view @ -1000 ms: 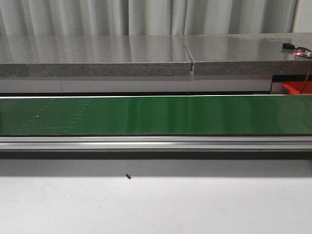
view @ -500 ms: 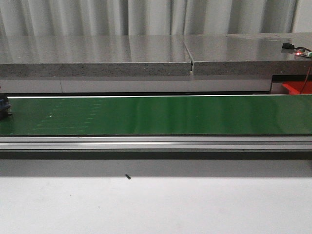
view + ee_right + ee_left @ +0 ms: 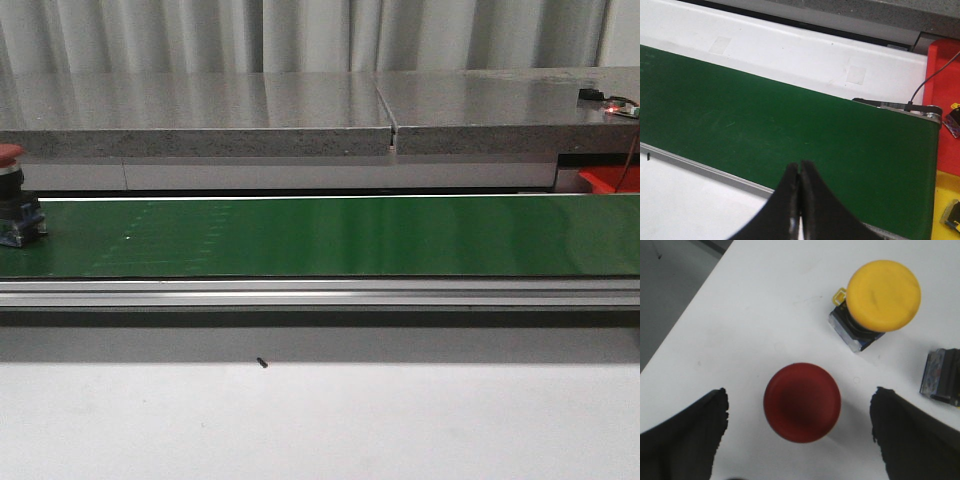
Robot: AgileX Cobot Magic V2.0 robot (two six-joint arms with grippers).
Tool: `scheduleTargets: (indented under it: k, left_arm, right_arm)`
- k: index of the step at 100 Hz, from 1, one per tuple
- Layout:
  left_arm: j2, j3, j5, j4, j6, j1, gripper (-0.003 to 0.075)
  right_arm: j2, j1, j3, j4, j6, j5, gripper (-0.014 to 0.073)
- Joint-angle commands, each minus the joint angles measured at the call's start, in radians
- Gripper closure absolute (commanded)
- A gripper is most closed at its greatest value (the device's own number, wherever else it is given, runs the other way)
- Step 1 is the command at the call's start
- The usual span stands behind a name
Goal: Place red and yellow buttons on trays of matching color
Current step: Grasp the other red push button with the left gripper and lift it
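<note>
Red button (image 3: 802,409) sits cap-up on the white bench, between the left gripper (image 3: 800,440)'s spread fingers — lower straight and pinch below the cap. Its long axis runs vertical. Beyond it stands the yellow button (image 3: 882,296). Right gripper (image 3: 799,200) hangs clenched, empty, above the green belt (image 3: 765,135).

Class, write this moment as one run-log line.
belt: red button at far-left end | left gripper: open above second red button, yellow button beside | right gripper: shut, empty, over green belt
</note>
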Motion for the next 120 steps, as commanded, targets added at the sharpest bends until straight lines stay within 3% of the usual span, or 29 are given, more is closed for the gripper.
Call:
scheduleTargets:
  k: [1, 66, 120]
  left_arm:
    - [-0.054, -0.038, -0.059, -0.014, -0.004, -0.004, 0.0153]
    - [-0.051, -0.040, -0.127, -0.021, -0.004, -0.004, 0.0153]
    - [0.024, -0.071, -0.094, -0.029, -0.003, -0.043, 0.0155]
  right_arm:
    - [-0.009, 0.001, -0.025, 0.012, -0.011, -0.062, 0.0662]
    - [-0.009, 0.001, -0.025, 0.012, -0.011, -0.062, 0.0662]
    - [-0.009, 0.001, -0.025, 0.012, -0.011, -0.062, 0.0662]
